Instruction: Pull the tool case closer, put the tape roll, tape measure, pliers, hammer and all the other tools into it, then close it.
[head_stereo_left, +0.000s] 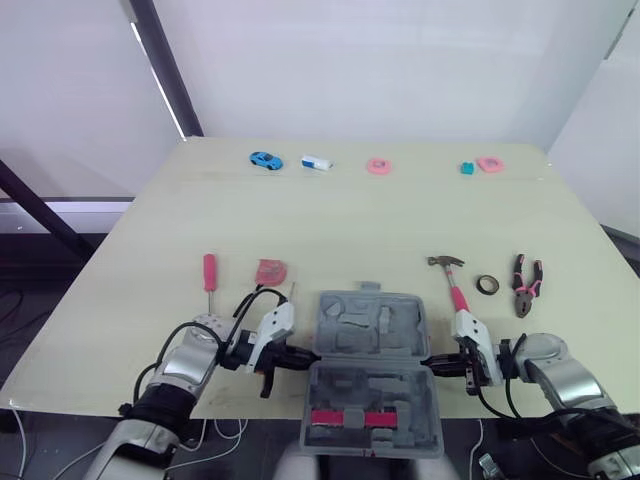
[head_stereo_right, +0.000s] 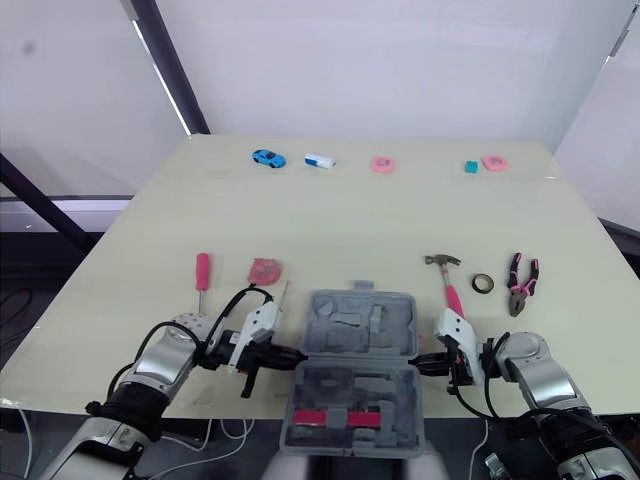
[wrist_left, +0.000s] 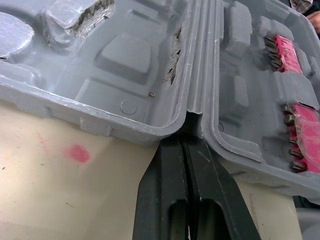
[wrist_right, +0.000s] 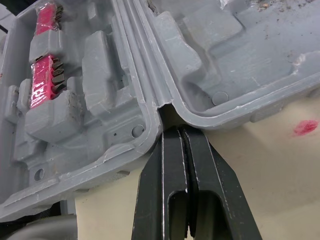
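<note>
Presently, both forearms are seen reaching in from the near corners of the bench (head_stereo_left: 330, 220), held low and angled inward so that the claws point at each other across the tool case (head_stereo_left: 345, 345). The left claw (head_stereo_left: 306, 355) is set against the left end of the case and the right claw (head_stereo_left: 430, 362) against the right end. In each wrist view the two black fingers (wrist_left: 165, 180) are pressed together with nothing between them, and their tips are lodged in the notch where the two halves of the case meet.

The grey case lies open and flat at the near centre of the bench. Its near half projects past the near edge and carries red bit strips (head_stereo_left: 350, 418). The moulded recesses of the far half are unfilled.

To the left of the case and a little farther away, a red-handled screwdriver (head_stereo_left: 209, 272) and a pink tape measure (head_stereo_left: 270, 271) are laid side by side. To the right are the hammer (head_stereo_left: 452, 280), the tape roll (head_stereo_left: 487, 285) and the pliers (head_stereo_left: 526, 284), all clear of the case.

Along the far edge a blue toy car (head_stereo_left: 265, 160) and several small pink, white and teal items are lined up.

The bench top is pale wood-coloured, with a red smudge (wrist_left: 76, 153) noted close to the case. White walls are seen behind, with a dark slanted post (head_stereo_left: 165, 65) at far left.
</note>
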